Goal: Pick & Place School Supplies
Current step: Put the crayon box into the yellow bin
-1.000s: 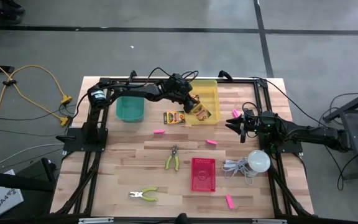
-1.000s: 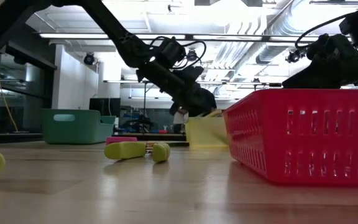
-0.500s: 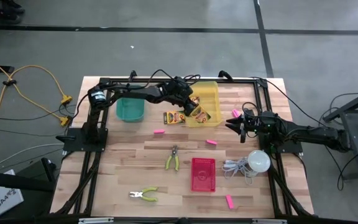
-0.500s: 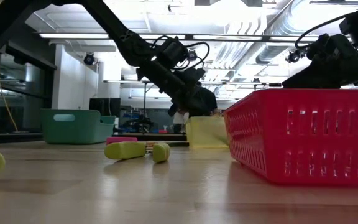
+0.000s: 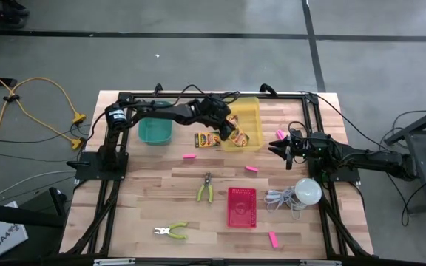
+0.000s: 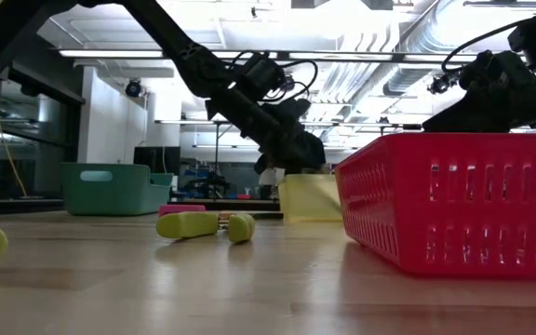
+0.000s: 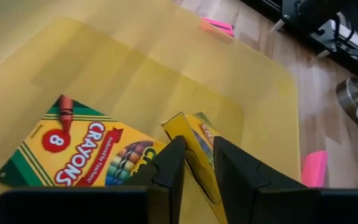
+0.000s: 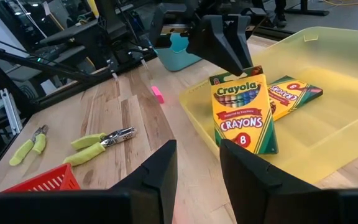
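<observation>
Right wrist view, crayon box (image 8: 244,112) stood upright in yellow bin (image 8: 328,134), top edge set between slightly parted fingers of left gripper (image 8: 229,53), grip not discernible.

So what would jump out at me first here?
Probably the yellow-and-green crayon box standing on edge inside the clear yellow plastic bin at the table's far side, with the left arm's tool at its top edge. A second crayon box lies flat beside it, while the right arm's tool waits nearby.
</observation>
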`<state>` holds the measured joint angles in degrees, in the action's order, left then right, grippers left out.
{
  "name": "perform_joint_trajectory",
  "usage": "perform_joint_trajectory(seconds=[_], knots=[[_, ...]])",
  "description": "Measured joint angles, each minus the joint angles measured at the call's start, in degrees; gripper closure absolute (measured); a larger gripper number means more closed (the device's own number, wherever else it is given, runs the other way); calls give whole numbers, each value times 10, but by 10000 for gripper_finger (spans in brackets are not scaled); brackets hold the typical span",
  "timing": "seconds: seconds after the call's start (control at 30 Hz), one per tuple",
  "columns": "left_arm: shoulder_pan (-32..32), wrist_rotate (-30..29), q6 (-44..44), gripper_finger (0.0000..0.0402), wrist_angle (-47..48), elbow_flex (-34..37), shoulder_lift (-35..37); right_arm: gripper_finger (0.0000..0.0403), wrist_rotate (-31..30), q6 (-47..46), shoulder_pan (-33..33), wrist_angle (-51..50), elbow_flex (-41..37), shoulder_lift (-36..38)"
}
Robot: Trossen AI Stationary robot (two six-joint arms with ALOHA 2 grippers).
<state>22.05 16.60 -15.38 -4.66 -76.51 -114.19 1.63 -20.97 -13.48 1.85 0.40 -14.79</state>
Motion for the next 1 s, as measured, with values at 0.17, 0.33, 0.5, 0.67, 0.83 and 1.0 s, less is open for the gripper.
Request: perform_joint_trajectory(seconds=[0.17,0.33,0.5,0.67,0.83,1.0], knots=[[-9,5,-19,320,0,0,0,292,0,0,0,0,0,0],[-10,5,-20,320,0,0,0,292,0,0,0,0,0,0],[-8,-3,9,320,0,0,0,292,0,0,0,0,0,0],[2,-3,29,320,4,0,0,292,0,0,0,0,0,0],[12,-10,59,320,8,0,0,292,0,0,0,0,0,0],[14,-6,60,320,15,0,7,292,0,0,0,0,0,0]])
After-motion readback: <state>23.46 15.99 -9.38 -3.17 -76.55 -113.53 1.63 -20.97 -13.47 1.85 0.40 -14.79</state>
